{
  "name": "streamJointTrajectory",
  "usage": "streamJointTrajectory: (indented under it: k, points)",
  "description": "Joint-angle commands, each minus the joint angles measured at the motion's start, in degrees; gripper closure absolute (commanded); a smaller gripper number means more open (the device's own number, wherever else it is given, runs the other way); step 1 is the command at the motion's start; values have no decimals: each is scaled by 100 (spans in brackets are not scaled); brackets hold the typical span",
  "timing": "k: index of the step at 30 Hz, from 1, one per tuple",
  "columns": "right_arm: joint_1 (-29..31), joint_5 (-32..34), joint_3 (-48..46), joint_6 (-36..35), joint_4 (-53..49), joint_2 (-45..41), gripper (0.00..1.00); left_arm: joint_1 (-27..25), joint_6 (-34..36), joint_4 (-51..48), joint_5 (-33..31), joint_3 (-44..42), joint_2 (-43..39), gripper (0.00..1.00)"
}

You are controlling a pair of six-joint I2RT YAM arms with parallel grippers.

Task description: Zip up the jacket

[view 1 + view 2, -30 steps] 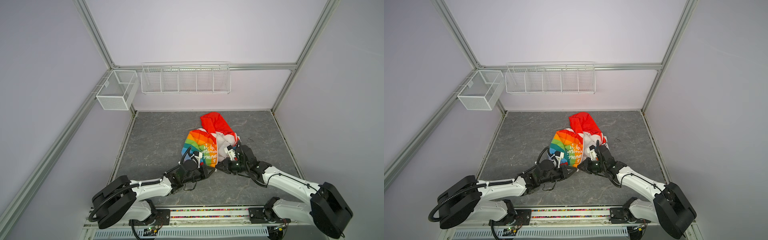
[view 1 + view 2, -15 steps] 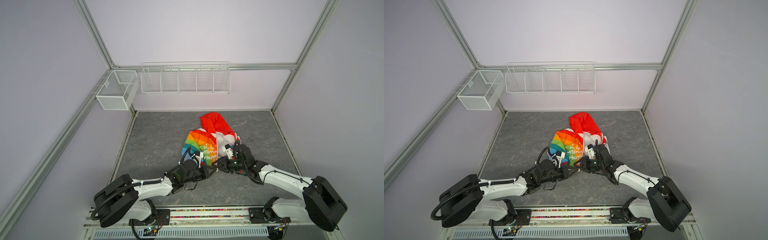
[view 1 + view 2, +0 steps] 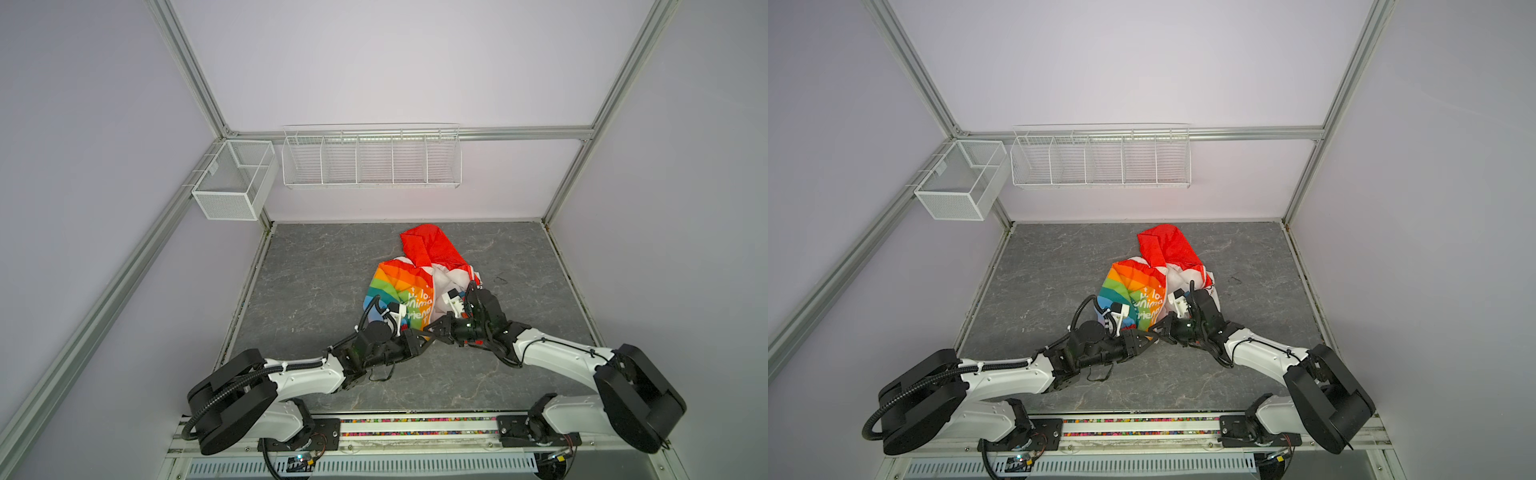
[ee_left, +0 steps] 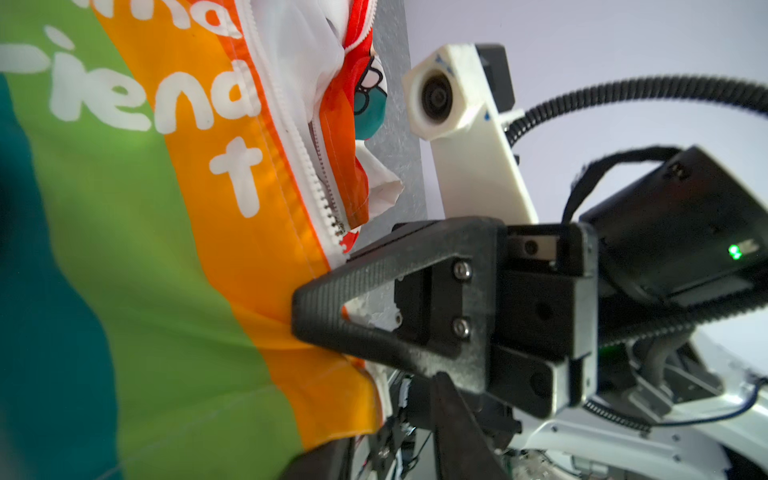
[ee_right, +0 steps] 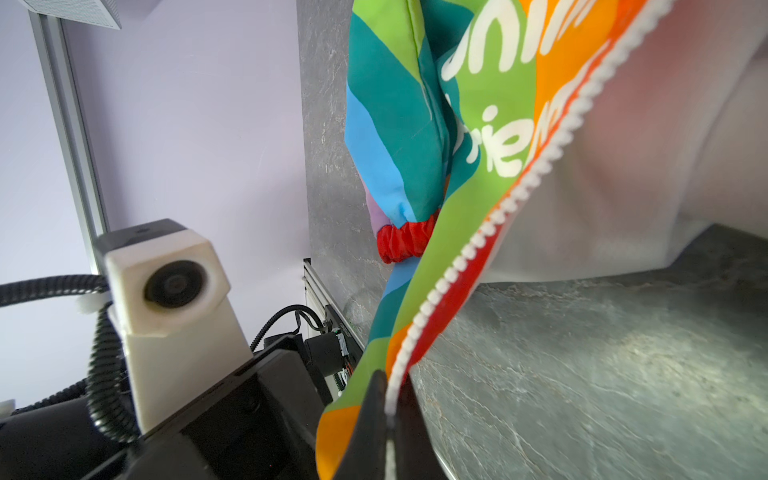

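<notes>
Because the grey surface was smooth, the jacket, bunched up in its middle, could slide when pulled. The right pincer pinched the rainbow half's zipper edge. The left pincer looked a little spread beside the hem. One hard tug could slip the thin cloth free, and the teeth might miss.
</notes>
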Motion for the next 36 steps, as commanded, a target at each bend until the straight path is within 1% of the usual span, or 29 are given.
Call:
streamJointTrajectory:
  k: [1, 5, 9, 16, 21, 27, 30, 31, 33, 35, 36]
  points:
    - [3, -108, -115, 15, 203, -46, 94, 3, -144, 403, -161, -137, 57, 65]
    - [5, -117, -123, 25, 244, -76, 94, 3, -271, 709, -166, -151, 221, 66]
    - [3, -109, -142, 24, 241, -101, 94, 2, -409, 1104, -120, -172, 492, 70]
    - [3, -90, -187, 39, 258, -142, 94, 3, -623, 1820, -45, -262, 927, 85]
    - [0, -65, -178, 9, 205, -204, 94, 3, -565, 1602, -69, -237, 855, 94]
    - [-14, -29, -143, 19, 186, -204, 94, -2, -512, 1352, -15, -236, 724, 100]
    - [-19, -29, -83, 19, 184, -153, 94, -22, -503, 1336, 22, -239, 750, 100]
    - [-27, -30, -65, 18, 177, -130, 92, -36, -494, 1336, 22, -230, 760, 100]
    - [-36, -21, -34, 33, 181, -100, 86, -67, -486, 1354, 29, -224, 786, 100]
    - [-51, -20, -29, 50, 223, -60, 81, -97, -477, 1355, 36, -203, 784, 100]
    - [-57, -21, -29, 52, 220, -49, 80, -102, -468, 1354, 23, -207, 787, 100]
